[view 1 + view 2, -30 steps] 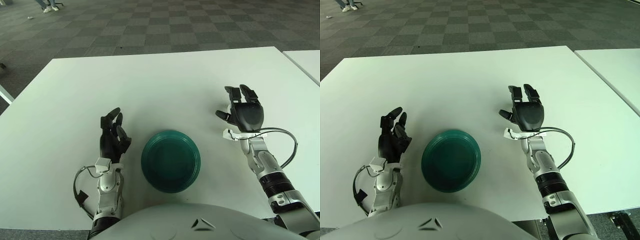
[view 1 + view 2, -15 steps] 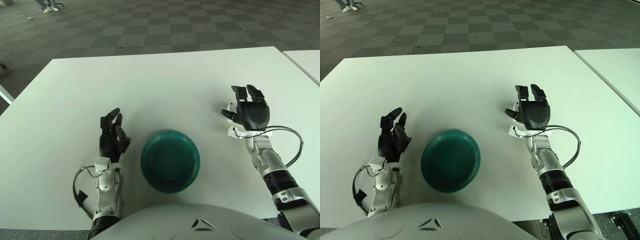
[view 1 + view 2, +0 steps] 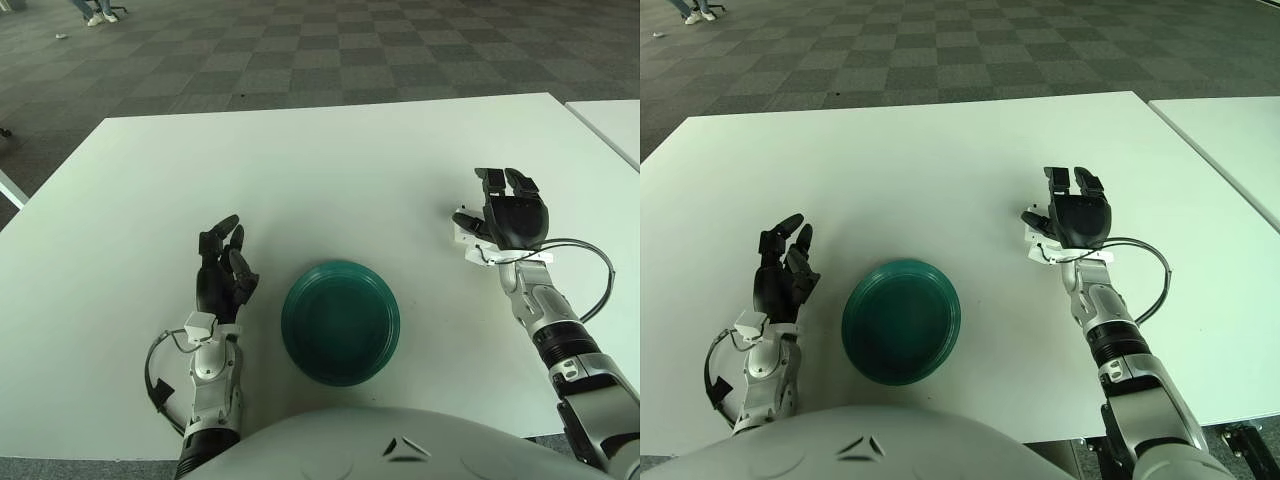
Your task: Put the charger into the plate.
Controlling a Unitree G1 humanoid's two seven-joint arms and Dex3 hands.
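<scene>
Reaching over the right side of the white table (image 3: 330, 160), my right hand (image 3: 512, 222) hovers with a small white block, probably the charger (image 3: 460, 228), showing at its thumb side. The fingers are open, not clamped on it. The round dark-green plate (image 3: 341, 321) sits empty near my front edge, well apart from it. My left hand (image 3: 222, 275) shows just left of the plate, fingers relaxed and holding nothing, leaving the approach clear.

A white table (image 3: 330, 160) is filling most of the view; a grey checkered carpet (image 3: 330, 50) is stretching behind it; a second white tabletop (image 3: 610, 125) is showing at right.
</scene>
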